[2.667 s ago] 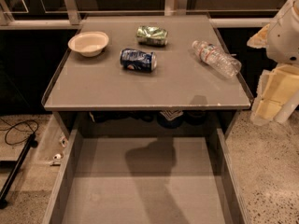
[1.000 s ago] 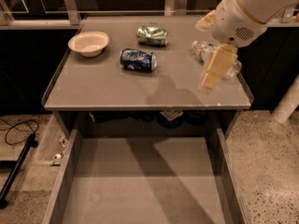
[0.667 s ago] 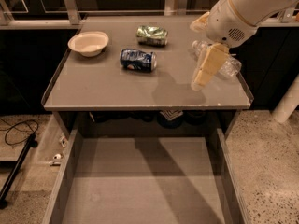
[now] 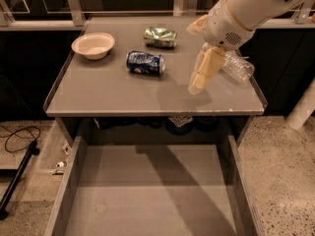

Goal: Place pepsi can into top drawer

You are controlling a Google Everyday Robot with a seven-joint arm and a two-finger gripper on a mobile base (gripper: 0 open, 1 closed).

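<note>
The pepsi can [image 4: 145, 63], dark blue with white markings, lies on its side near the middle of the grey table top [image 4: 108, 92]. The top drawer [image 4: 147, 200] is pulled out below the table's front edge, and its flat grey bottom is bare. My gripper [image 4: 201, 82] hangs from the cream arm, above the right part of the table. It is to the right of the pepsi can and apart from it, pointing down and to the left. It holds nothing.
A white bowl [image 4: 93, 44] sits at the table's back left. A green dented can [image 4: 160, 37] lies behind the pepsi can. A clear plastic bottle [image 4: 238, 68] lies at the right edge, partly behind my arm. A black cable [image 4: 19, 136] lies on the floor at left.
My arm has swung in from the right over the table. The gripper has moved left and lower toward the pepsi can. The things on the table have not moved.
</note>
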